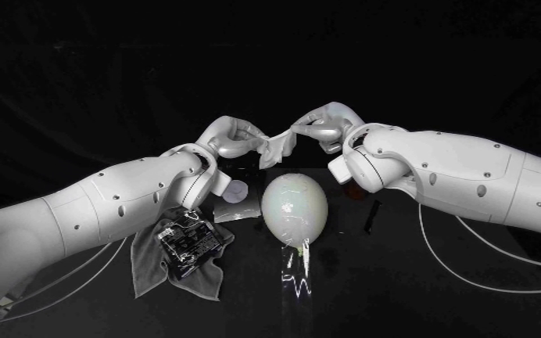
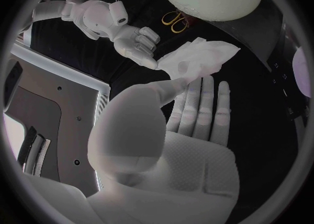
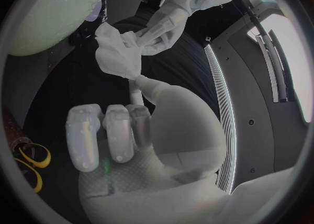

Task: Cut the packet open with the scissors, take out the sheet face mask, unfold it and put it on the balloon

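Fingers of the left hand [image 1: 229, 139] and right hand [image 1: 324, 125] each pinch a side of the limp, crumpled white sheet face mask [image 1: 276, 147], held off the desk [image 1: 428, 291] at twelve o'clock of the glossy egg-shaped balloon [image 1: 294, 209]. Unfolding seems the step in hand; next the hands should draw apart to spread it flat.

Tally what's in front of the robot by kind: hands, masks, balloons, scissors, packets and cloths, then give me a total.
Hands: 2 (left hand, right hand, both pinching the mask)
Mask: 1
Balloon: 1
Scissors: 1
Packets: 2
Cloth: 1
Total: 8
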You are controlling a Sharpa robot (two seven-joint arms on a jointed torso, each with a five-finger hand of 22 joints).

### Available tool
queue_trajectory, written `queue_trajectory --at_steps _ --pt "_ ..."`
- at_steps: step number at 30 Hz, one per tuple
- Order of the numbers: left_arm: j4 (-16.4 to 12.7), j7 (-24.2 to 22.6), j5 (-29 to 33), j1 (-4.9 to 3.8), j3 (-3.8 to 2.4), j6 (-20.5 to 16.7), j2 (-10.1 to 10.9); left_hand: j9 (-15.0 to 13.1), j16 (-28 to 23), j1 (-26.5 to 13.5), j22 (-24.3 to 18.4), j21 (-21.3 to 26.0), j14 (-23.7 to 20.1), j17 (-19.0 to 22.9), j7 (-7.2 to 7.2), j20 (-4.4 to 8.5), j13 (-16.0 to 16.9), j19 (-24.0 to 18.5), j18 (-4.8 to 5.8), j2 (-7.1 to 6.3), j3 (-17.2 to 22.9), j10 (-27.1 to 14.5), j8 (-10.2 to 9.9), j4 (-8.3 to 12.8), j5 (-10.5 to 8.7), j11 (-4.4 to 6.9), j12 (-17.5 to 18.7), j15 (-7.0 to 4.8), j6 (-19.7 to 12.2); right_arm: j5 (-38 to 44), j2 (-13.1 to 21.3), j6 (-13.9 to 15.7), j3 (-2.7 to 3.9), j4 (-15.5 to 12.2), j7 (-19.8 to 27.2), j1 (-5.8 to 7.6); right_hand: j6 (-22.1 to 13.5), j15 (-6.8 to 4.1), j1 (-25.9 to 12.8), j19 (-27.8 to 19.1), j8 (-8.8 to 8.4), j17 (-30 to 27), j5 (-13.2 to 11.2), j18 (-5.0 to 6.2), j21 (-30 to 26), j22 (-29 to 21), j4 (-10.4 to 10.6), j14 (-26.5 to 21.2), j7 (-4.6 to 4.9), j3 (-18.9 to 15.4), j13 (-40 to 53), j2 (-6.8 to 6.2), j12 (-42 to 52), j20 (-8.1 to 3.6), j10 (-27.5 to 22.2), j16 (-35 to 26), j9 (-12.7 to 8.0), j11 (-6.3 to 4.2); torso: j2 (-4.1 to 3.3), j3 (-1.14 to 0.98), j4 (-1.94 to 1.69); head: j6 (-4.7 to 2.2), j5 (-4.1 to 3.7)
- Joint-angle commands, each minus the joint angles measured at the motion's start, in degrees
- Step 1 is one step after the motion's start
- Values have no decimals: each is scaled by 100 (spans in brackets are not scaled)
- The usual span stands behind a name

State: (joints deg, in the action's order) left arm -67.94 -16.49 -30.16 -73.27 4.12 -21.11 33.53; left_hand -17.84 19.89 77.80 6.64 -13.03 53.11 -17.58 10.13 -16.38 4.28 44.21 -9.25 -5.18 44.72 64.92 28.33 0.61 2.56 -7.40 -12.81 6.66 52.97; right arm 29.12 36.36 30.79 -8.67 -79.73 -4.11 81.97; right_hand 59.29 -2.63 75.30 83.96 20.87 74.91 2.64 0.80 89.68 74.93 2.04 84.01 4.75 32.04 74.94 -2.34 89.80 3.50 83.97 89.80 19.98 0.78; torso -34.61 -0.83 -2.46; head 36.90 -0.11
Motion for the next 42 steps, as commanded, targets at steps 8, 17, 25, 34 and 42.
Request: queue_trajectory --at_steps 8,17,25,34,42 --pt "-5 293 -229 -61 -11 666 52 -481 212 -201 15 -13 1 -87 2 2 94 12 50 7 71 31 182 -13 21 23 -198 -32 -122 406 -10 70 1 123 100 -8 40 -46 -15 604 61 1509 15 -80 31 1506 -99 599 -12 130 1506 38 20 -25 603 20 657 -48 -8 -1 2 -5 -16" --pt "0 527 -411 -76 -11 958 72 -927 636 -340 27 -43 -190 -293 12 6 349 29 46 147 85 -168 582 -100 20 30 -631 -46 -447 524 -18 74 2 235 148 -8 37 -46 -22 604 67 1509 14 -80 32 1507 -103 599 -13 132 1506 33 20 -26 603 20 664 -48 -5 0 7 -2 -22" --pt "14 508 -115 -89 -11 1161 61 -1104 834 -388 31 -50 -328 -377 17 5 490 15 48 170 144 -332 721 -132 19 21 -868 -39 -582 657 -63 -231 1 212 54 -8 36 -46 -24 604 69 1509 14 -79 31 1506 -104 599 -13 133 1506 32 20 -26 603 20 667 -49 1 3 8 0 -35" --pt "10 393 95 -148 -12 1299 73 -1189 1020 -366 32 -40 -546 -461 -13 4 607 -43 77 165 127 -503 768 -50 18 26 -1064 -21 -645 839 -108 -297 -3 273 -14 -7 36 -46 -24 604 69 1509 14 -79 31 1506 -104 599 -13 133 1506 32 20 -26 603 20 667 -49 -4 0 3 -13 -38" --pt "15 321 12 -259 -14 1369 139 -1224 1107 -319 49 -66 -694 -478 26 9 693 -32 77 248 54 -685 751 -53 17 -10 -1205 10 -730 894 -128 -272 -5 296 -12 -7 35 -46 -28 604 72 1509 14 -80 32 1507 -105 599 -14 134 1506 31 20 -26 603 20 671 -49 -5 -1 8 -23 -41"
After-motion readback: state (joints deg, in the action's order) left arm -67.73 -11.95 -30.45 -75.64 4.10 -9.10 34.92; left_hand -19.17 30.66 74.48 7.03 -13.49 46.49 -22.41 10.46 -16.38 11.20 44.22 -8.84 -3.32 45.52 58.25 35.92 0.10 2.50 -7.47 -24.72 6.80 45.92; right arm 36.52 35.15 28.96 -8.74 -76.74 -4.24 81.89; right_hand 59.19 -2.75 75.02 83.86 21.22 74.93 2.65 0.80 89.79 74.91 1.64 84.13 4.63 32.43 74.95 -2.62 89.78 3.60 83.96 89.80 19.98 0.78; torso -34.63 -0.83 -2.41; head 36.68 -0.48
